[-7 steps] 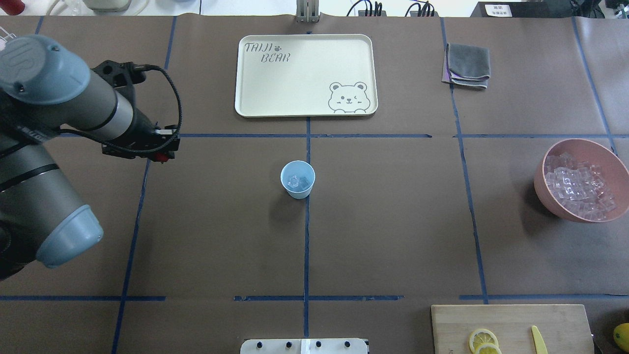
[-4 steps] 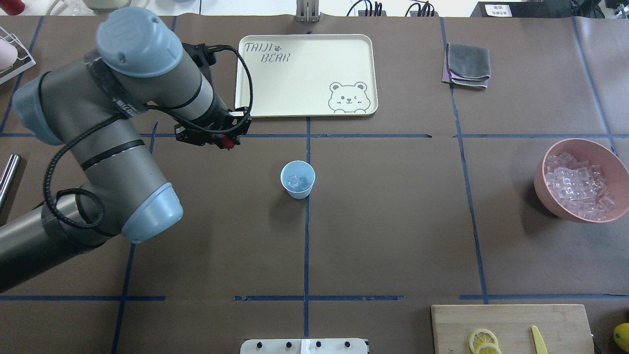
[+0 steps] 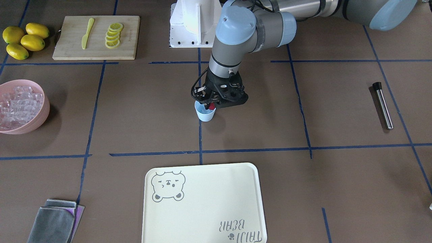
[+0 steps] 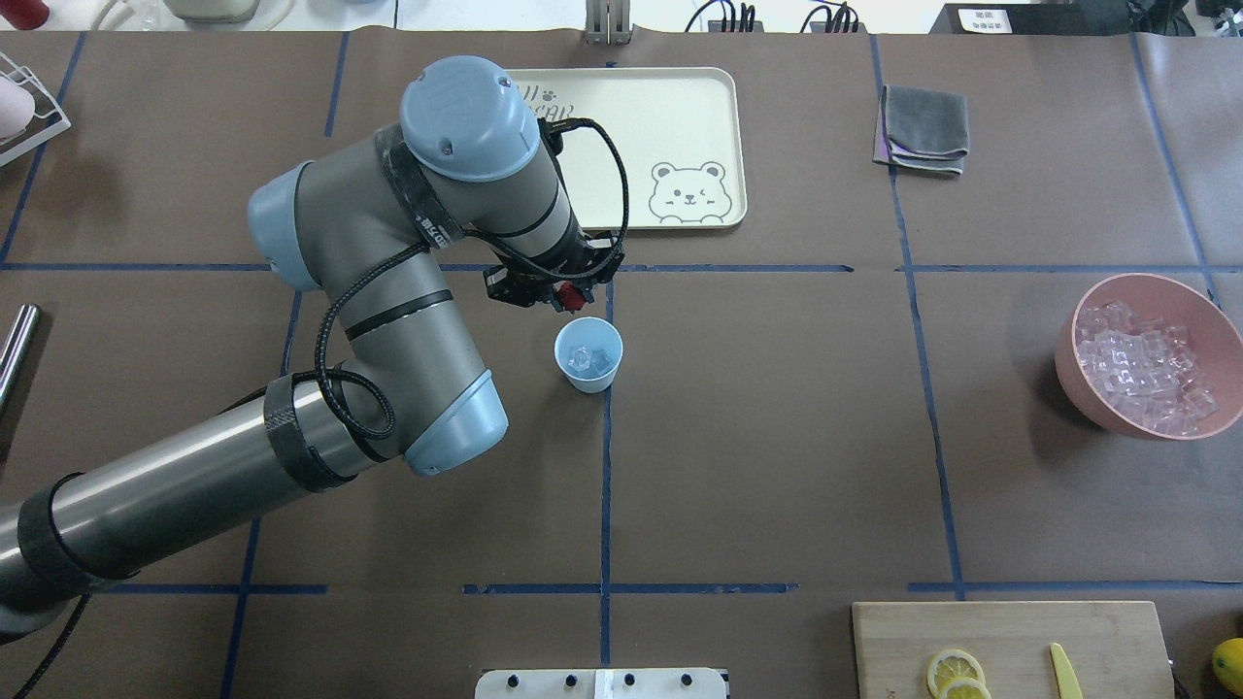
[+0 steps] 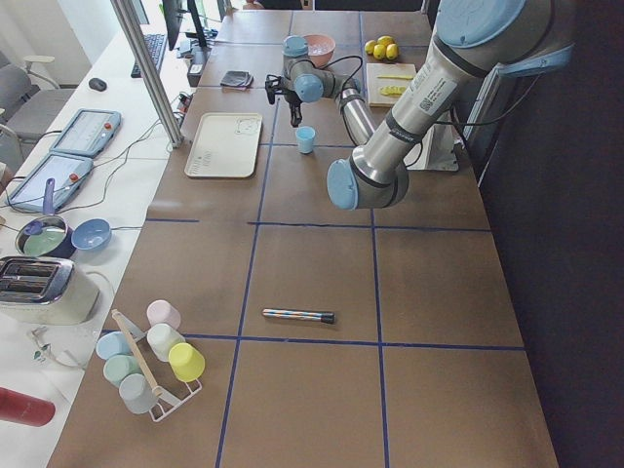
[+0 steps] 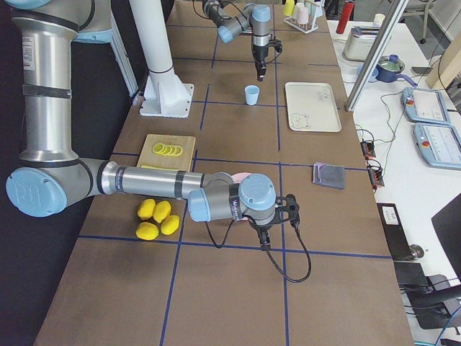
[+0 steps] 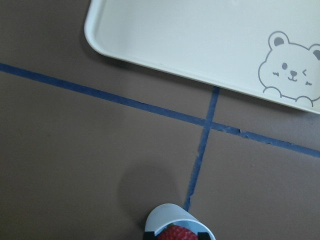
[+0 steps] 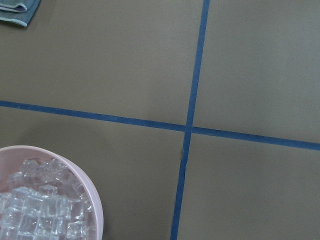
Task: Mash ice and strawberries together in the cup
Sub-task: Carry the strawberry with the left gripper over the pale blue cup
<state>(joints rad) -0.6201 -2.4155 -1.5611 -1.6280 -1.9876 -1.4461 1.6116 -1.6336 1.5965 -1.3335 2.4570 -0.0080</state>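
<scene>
We have ice (image 4: 583,359) in the cup (image 4: 590,382) at the overhead frame's centre; our left claw (image 4: 570,297) pinches the strawberry (image 3: 211,106) just above its rim (right claw (image 6: 263,238): empty; open or closed, we cannot tell). Dropping and mashing remain, metal rod (image 3: 383,104) untouched

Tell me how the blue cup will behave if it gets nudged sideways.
The cup looks like light plastic, so it would probably slide easily. It tapers to a narrow base, so a high push may tip it. The few ice cubes inside likely add little ballast.
</scene>
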